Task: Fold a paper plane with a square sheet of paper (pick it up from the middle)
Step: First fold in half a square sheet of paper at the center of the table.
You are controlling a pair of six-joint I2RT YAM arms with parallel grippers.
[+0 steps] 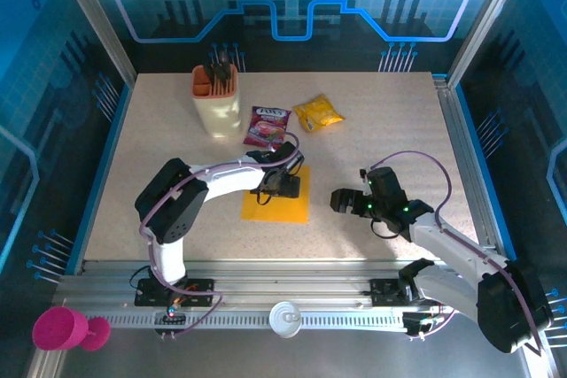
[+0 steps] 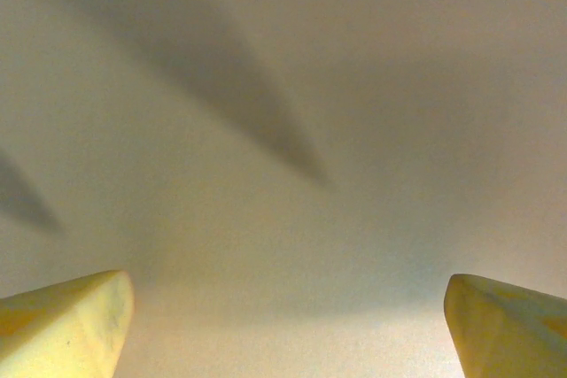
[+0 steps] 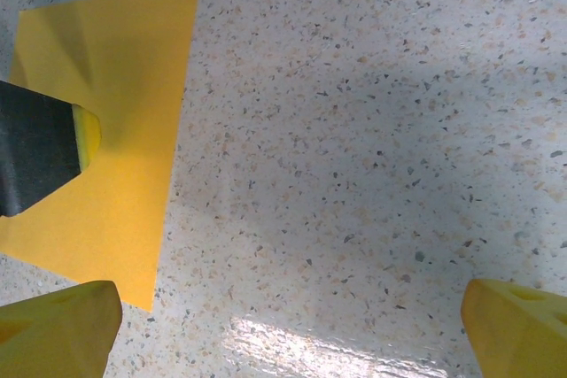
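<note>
- The speckled surface (image 1: 177, 130) carries the square sheet of paper (image 1: 275, 210) just toward 6 o'clock from its middle. A beige holder (image 1: 218, 104) stands out at 11 o'clock, and a purple packet (image 1: 267, 125) and a yellow packet (image 1: 319, 113) lie near 12 o'clock, well apart from the sheet.
- The left arm (image 1: 221, 179) reaches from its base at 7 o'clock, elbow raised, forearm stretched toward 3 o'clock and wrist bent down over the sheet.
- The right arm (image 1: 443, 241) comes in low from 5 o'clock and points toward 9 o'clock, stopping short of the sheet's edge.
- The sheet looks flat and unfolded, so I judge this to be the opening step: the pick-up from the middle.
- The left tool (image 1: 282, 188) sits over the sheet's 12 o'clock half. Its wrist view puts it very close to the paper, jaws spread wide, pinching nothing.
- The right tool (image 1: 341, 201) waits at the sheet's 3 o'clock side, above bare surface, jaws spread and empty.
- Next, the left tool likely needs to press down and close gently, so that the thin paper bunches between the fingertips (image 2: 71, 325) rather than slipping.
</note>
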